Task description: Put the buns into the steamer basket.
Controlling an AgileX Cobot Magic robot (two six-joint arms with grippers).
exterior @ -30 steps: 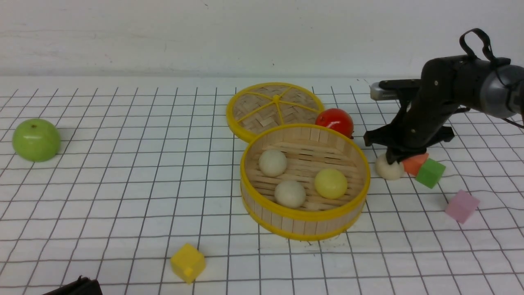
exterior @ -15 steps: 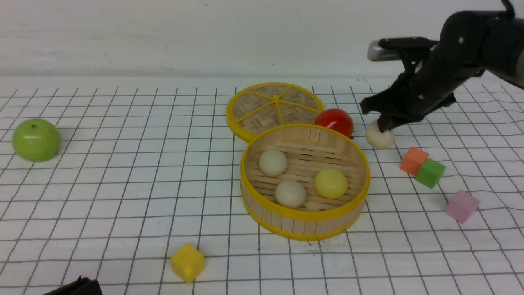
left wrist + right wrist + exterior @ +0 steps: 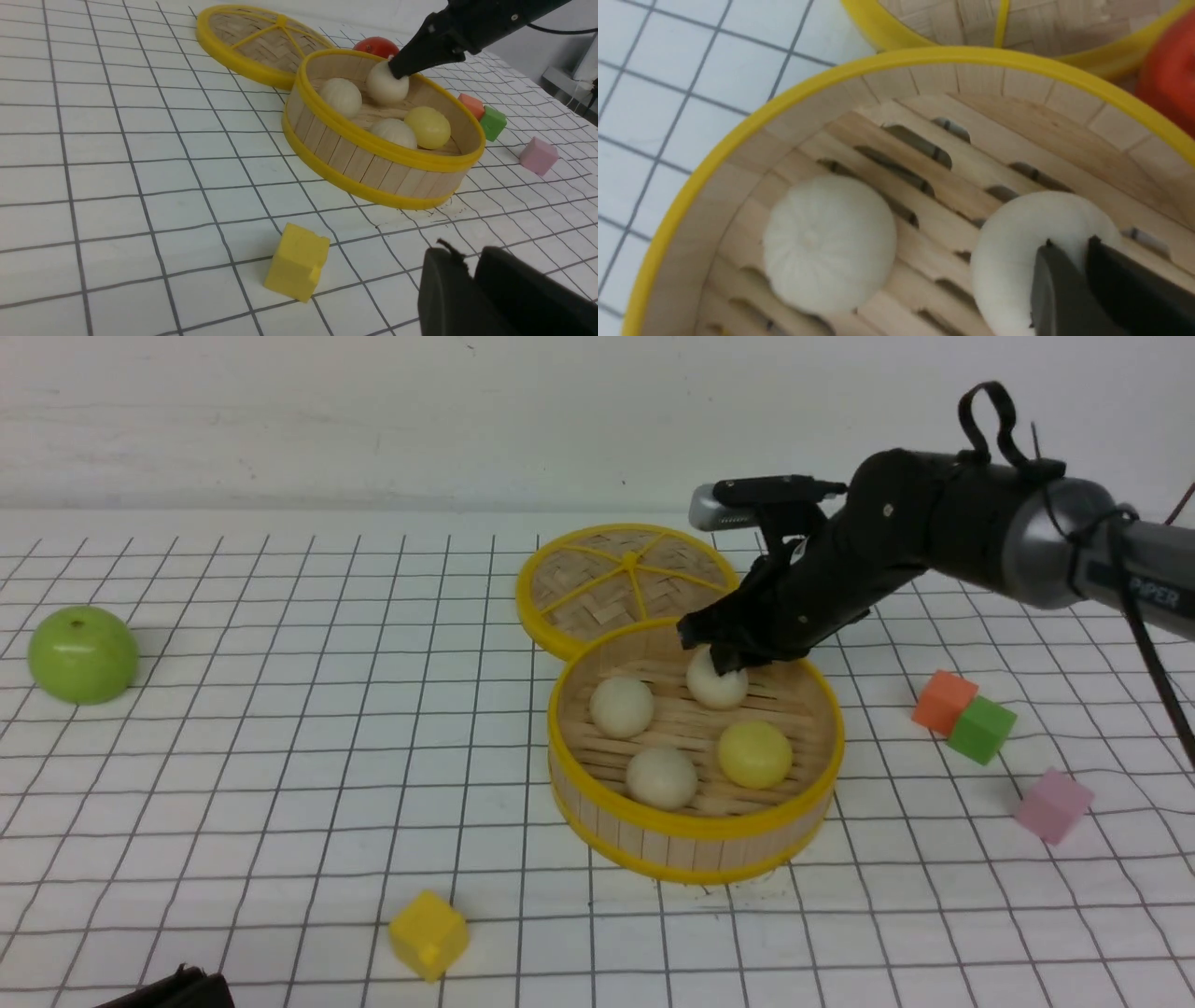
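Observation:
The steamer basket (image 3: 695, 821) stands at the table's middle, holding two cream buns (image 3: 622, 707) (image 3: 662, 777) and a pale yellow bun (image 3: 754, 753). My right gripper (image 3: 724, 663) reaches down into the basket's far side, its narrow jaws pinching the top of a third cream bun (image 3: 717, 683). The right wrist view shows that bun (image 3: 1008, 252) low over the slats at the right gripper (image 3: 1069, 245); I cannot tell if it rests on them. My left gripper (image 3: 460, 252) hovers near the table's front edge, slightly open and holding nothing.
The woven lid (image 3: 625, 581) lies behind the basket with a red tomato (image 3: 373, 45) beside it. A green apple (image 3: 82, 653) sits far left and a yellow cube (image 3: 428, 933) in front. Orange (image 3: 943, 702), green (image 3: 980, 730) and pink (image 3: 1053, 805) cubes lie right.
My right gripper lifted the cream bun from beside the orange cube, carried it left past the tomato and lowered it into the basket's far side. The left arm stayed put.

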